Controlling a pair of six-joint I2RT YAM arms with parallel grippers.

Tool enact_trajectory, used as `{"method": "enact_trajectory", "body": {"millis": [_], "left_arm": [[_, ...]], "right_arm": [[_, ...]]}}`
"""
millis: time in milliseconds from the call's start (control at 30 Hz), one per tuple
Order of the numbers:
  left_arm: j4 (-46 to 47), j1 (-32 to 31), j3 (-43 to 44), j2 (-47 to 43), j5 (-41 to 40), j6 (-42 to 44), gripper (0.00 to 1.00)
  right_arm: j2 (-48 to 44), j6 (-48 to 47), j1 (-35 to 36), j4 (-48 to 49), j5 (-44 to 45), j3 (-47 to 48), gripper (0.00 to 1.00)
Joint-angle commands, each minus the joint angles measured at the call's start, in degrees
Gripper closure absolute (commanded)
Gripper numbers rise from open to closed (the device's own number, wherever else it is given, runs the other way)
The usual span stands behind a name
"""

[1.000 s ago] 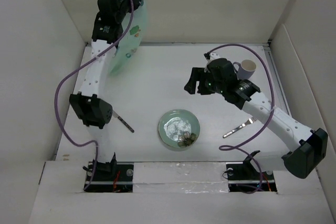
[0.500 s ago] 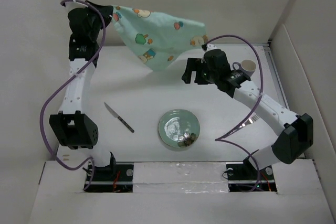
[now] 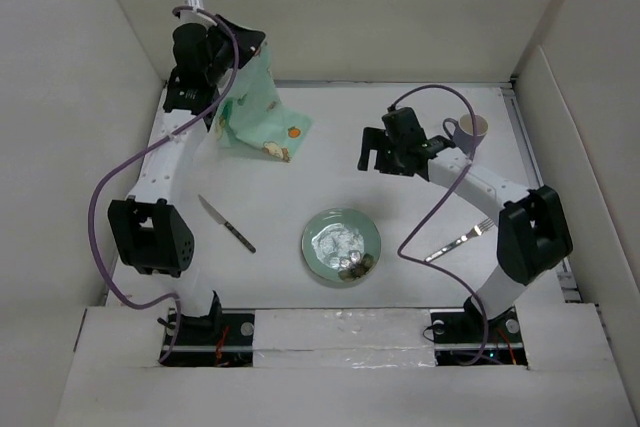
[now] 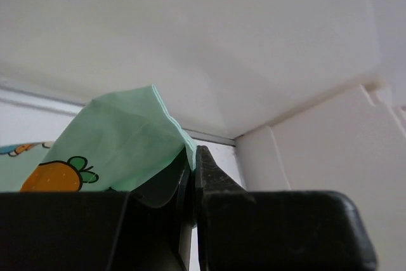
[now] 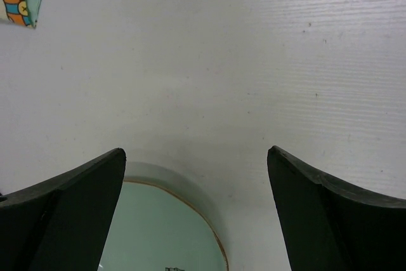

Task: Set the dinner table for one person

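Note:
The white dinner table point(image 3: 300, 177) carries a mint-green plate point(image 3: 341, 245), a knife point(image 3: 226, 224) at the left, a fork point(image 3: 453, 243) at the right and a grey-purple mug point(image 3: 470, 128) at the back right. My left gripper point(image 3: 247, 47) is shut on a corner of the mint-green cartoon-print cloth point(image 3: 258, 112), which hangs down with its lower part on the table at the back left; the pinched cloth point(image 4: 120, 150) shows in the left wrist view. My right gripper point(image 3: 372, 152) is open and empty above the table, behind the plate point(image 5: 158, 226).
White walls point(image 3: 380, 7) close the table at the back and both sides. The right arm's purple cable point(image 3: 430, 217) loops over the table near the fork.
The left gripper has swung the cloth from spread out high across the back down to the back left, where it now hangs bunched and touches the table. The right gripper has dropped lower.

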Motion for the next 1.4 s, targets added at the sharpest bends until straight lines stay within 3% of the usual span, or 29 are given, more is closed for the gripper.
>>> {"method": "enact_trajectory", "body": {"millis": [0,267,467,600,867,933,967,1100,1167,1233,1300,1367], "left_arm": [[7.21,-2.22,6.74,-6.48,5.55,1.62,1.00],[12.64,-7.67,20.35,-10.27,12.41,-2.06,1.00],[8.98,-7.67,23.89,-7.29,7.15,2.48,1.00],[11.25,-5.48,15.74,-7.89,5.22,4.16,1.00],[12.49,-0.12,-5.09,-6.23,-0.05,8.19,1.00],[12.40,1.28,-9.57,-5.35,-3.39,9.17,1.00],[12.58,2.25,-10.64,-4.65,-3.58,9.17,1.00],[11.62,5.33,-12.15,0.26,-3.05,8.47,1.00],[11.09,6.04,-11.97,1.33,-3.23,8.82,1.00],[11.26,6.04,-12.41,1.77,-3.57,8.91,1.00],[11.70,6.04,-13.20,1.60,-3.75,8.56,1.00],[11.96,6.04,-14.34,1.33,-4.19,8.38,1.00]], "right_arm": [[-5.12,0.52,1.89,5.81,-1.25,-1.10,0.02],[-18.75,-2.20,2.87,6.78,-2.30,-2.43,0.02],[-15.95,-4.13,-0.38,6.16,-2.39,-1.10,0.00],[-9.89,-4.93,-2.93,6.61,0.23,1.00,0.00],[10.64,-3.70,-6.01,10.13,-4.58,10.38,0.01],[15.85,-2.74,-6.01,6.01,-8.71,15.40,0.05],[19.79,-2.56,-5.40,4.68,-9.60,18.64,0.22],[24.12,-1.51,-3.82,2.66,-11.55,22.96,0.52],[24.22,-1.24,-3.03,-1.02,-8.92,24.12,0.44],[22.12,-1.07,-1.01,-3.32,-1.89,23.17,0.27],[19.40,-0.80,-0.39,-4.82,0.58,20.01,0.19],[14.31,0.86,-0.39,-5.00,2.00,12.98,0.18]]}}
